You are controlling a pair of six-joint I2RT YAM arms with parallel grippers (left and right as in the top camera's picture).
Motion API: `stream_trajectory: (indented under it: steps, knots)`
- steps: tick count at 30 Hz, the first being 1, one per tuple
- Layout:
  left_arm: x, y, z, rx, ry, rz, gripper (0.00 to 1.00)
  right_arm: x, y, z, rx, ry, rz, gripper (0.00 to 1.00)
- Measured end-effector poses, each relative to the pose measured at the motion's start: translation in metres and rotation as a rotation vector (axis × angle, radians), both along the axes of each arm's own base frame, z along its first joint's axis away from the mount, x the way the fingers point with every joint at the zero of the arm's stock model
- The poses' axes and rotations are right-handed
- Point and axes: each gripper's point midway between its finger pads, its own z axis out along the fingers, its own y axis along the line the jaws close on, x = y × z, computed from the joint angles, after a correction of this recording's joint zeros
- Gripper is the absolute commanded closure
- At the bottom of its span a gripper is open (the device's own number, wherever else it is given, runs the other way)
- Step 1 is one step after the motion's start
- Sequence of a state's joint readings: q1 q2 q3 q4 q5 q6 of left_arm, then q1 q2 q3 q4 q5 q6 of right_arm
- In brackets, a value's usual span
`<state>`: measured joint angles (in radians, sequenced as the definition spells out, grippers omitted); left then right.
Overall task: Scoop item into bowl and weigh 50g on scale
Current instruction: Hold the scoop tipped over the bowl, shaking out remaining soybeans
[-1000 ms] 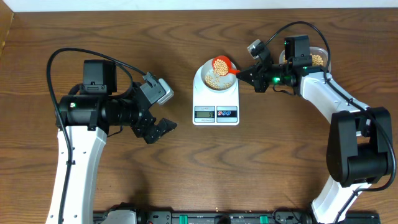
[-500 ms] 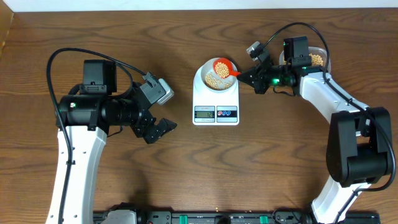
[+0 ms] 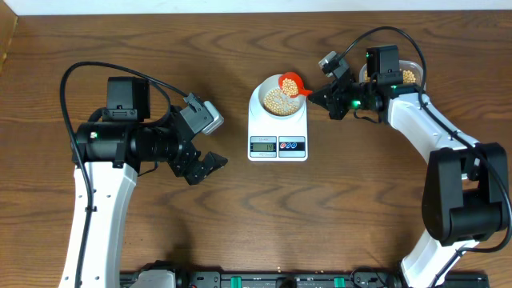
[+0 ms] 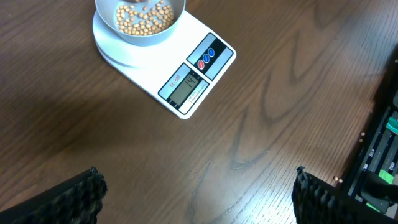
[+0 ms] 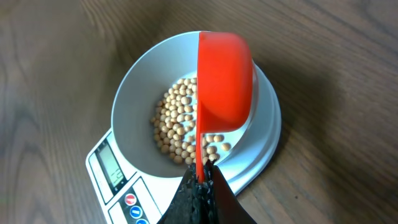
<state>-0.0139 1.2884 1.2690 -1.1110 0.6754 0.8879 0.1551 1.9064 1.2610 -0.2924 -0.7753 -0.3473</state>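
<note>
The white scale (image 3: 278, 128) stands mid-table with its display toward me; it also shows in the left wrist view (image 4: 186, 78) and the right wrist view (image 5: 118, 186). The pale bowl (image 3: 266, 90) sits on it, holding tan beans (image 3: 276, 99) (image 5: 180, 124) (image 4: 144, 15). My right gripper (image 3: 318, 93) (image 5: 200, 180) is shut on the handle of an orange scoop (image 3: 290, 82) (image 5: 224, 81), which is held with beans in it over the bowl's right rim. My left gripper (image 3: 210, 166) (image 4: 199, 199) is open and empty, left of the scale.
A clear tub (image 3: 410, 74) with more beans stands at the far right behind my right arm. A black rail (image 4: 379, 155) runs along the table's front edge.
The scoop still holds beans over the bowl and has shifted slightly right. The left arm has not moved.
</note>
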Motion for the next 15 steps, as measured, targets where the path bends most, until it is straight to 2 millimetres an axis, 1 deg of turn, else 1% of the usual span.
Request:
stream_trajectory:
  steps: [15]
  knots:
    - [0.0,0.0,0.0,0.0,0.0,0.0,0.02,0.0029,-0.003,-0.0033,-0.043,-0.014,-0.019,0.99]
